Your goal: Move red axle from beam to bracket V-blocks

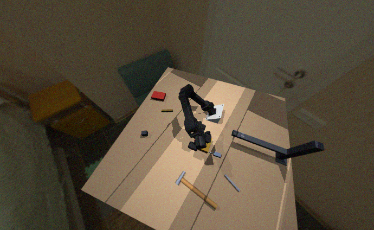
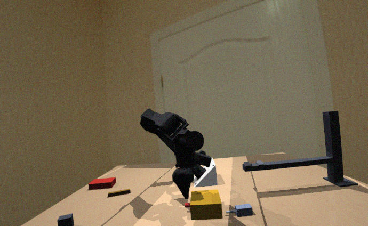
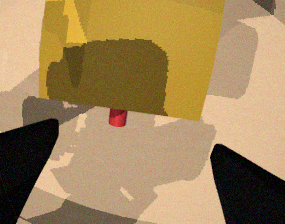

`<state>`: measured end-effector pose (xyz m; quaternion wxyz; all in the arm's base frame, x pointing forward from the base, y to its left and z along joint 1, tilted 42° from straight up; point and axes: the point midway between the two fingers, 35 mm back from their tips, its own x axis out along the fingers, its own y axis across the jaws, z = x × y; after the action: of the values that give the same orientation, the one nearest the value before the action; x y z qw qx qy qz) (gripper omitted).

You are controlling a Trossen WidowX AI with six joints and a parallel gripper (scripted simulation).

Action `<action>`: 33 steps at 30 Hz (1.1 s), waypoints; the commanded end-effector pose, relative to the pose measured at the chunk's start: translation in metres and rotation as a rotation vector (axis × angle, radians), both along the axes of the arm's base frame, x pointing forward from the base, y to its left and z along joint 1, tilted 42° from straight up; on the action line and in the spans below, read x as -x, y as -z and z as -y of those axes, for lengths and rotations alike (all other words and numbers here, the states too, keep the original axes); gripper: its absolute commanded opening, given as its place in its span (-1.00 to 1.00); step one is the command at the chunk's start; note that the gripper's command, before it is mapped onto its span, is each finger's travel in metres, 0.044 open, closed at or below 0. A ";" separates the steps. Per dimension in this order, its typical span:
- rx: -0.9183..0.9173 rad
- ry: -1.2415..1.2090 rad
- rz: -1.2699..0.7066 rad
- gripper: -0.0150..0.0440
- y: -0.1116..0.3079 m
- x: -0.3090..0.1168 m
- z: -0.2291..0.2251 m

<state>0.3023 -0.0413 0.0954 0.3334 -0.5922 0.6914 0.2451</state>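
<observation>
Centrally in the wrist view, one short red cylindrical axle end (image 2: pixel 186 204) (image 3: pixel 117 118) protrudes from one yellow rectangular beam (image 1: pixel 207 146) (image 2: pixel 206 204) (image 3: pixel 128 60); its remainder is hidden inside. Two black fingertips flank it at lower left and lower right, the end effector (image 3: pixel 137 140) spread open, grasping nothing.

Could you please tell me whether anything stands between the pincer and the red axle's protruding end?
Nothing visible does: the open pincer has the red axle's end showing between its spread fingers. Only the yellow beam encloses the rest.
</observation>
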 end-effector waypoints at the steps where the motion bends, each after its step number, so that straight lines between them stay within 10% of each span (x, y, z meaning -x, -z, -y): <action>1: 0.009 0.000 -0.010 1.00 -0.008 0.017 0.014; 33: 0.010 0.000 -0.009 1.00 0.024 0.020 0.043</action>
<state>0.2850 -0.0803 0.0770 0.3325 -0.5925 0.6927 0.2422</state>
